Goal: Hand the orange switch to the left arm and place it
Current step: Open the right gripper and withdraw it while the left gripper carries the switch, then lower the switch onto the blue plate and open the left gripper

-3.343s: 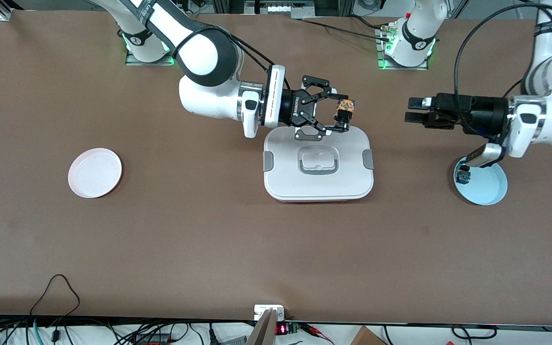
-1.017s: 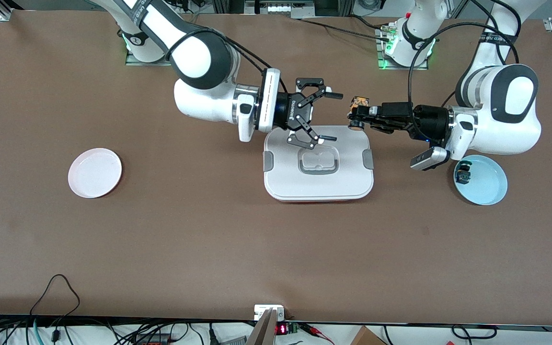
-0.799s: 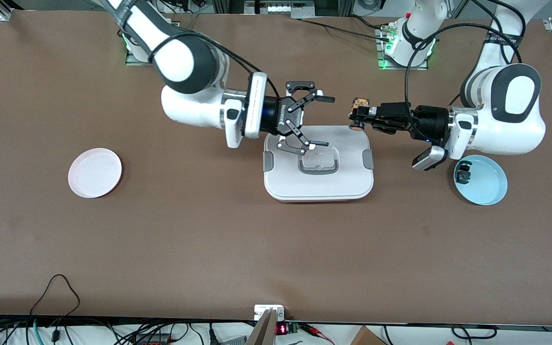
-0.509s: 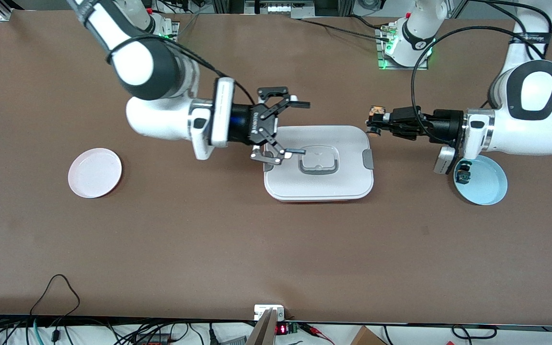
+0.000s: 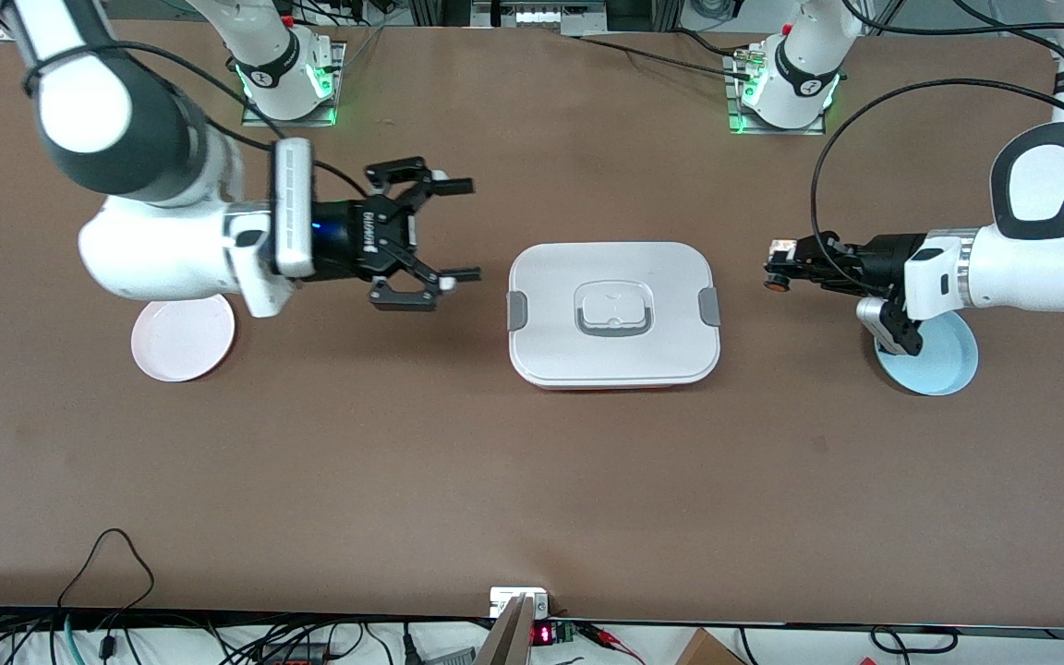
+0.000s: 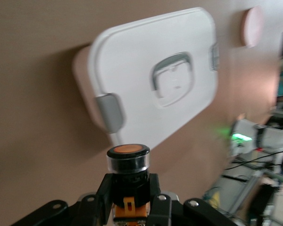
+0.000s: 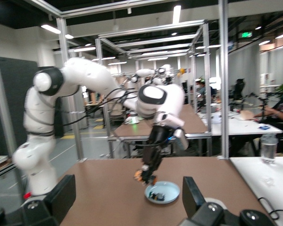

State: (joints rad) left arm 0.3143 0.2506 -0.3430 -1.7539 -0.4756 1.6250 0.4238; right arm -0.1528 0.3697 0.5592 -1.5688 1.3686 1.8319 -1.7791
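Even overhead light is falling on my table (image 5: 532,462), casting soft shadows. My left wrist view is blurring at its edges; ceiling strips (image 7: 179,14) are glaring in my right one.

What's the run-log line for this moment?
left pincer: shut on orange switch, over table by blue plate | right pincer: open, empty, over table between pink plate and box

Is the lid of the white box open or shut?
Shut: the lid lies flat on the white box, and both grey latches sit against its sides.
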